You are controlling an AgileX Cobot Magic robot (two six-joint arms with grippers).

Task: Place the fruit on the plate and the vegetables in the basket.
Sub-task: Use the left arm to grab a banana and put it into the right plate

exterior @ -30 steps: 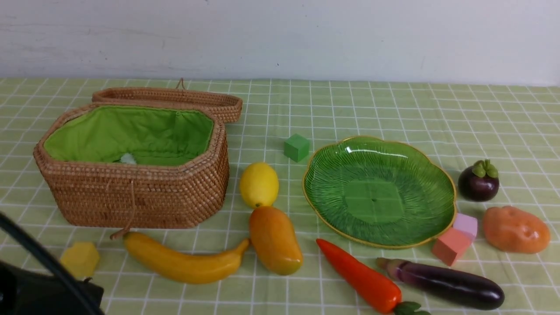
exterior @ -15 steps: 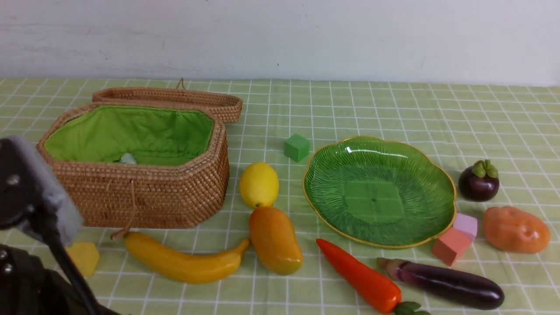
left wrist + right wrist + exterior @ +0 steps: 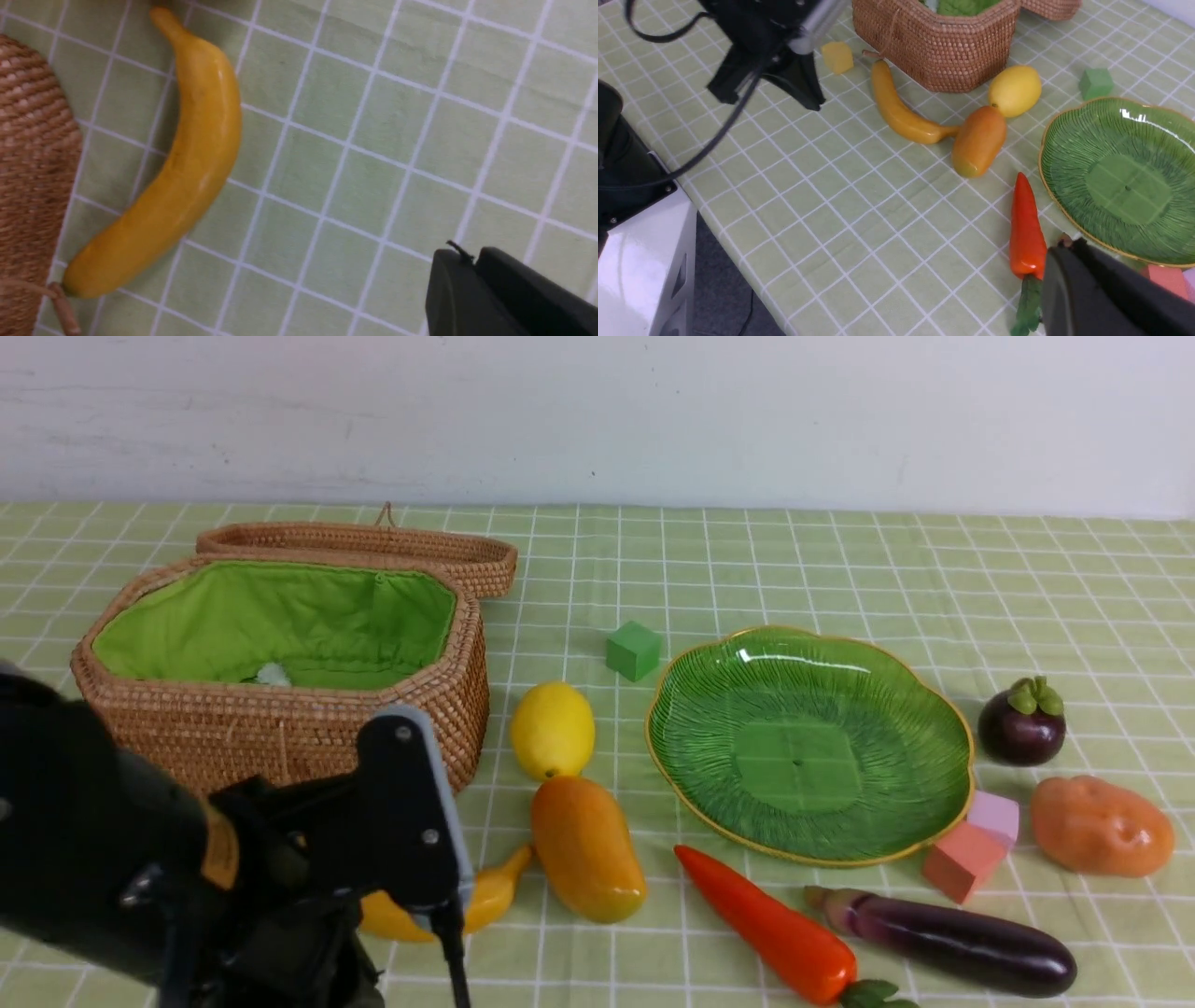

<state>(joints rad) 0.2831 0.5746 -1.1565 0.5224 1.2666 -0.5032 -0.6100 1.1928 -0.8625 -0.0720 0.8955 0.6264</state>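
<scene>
Nothing is sorted yet: the plate (image 3: 803, 756) is bare and all the fruit and veg lie on the checked cloth. We reckon we're at the first pick. The left gripper (image 3: 768, 88) hangs low near the banana (image 3: 187, 163), which lies just in front of the basket (image 3: 280, 756), its thin end up against the mango (image 3: 588, 847).

Whether the jaws are apart or together we honestly can't tell, since the wrist view only shows one black corner. The right gripper (image 3: 1069, 280) is shut, parked by the carrot (image 3: 1026, 228).

Next we'd want the jaws crosswise over the banana's middle, staying off the wicker wall, then a carry over the lemon (image 3: 553, 728) to the plate.

Brands or writing? None we can read anywhere.
</scene>
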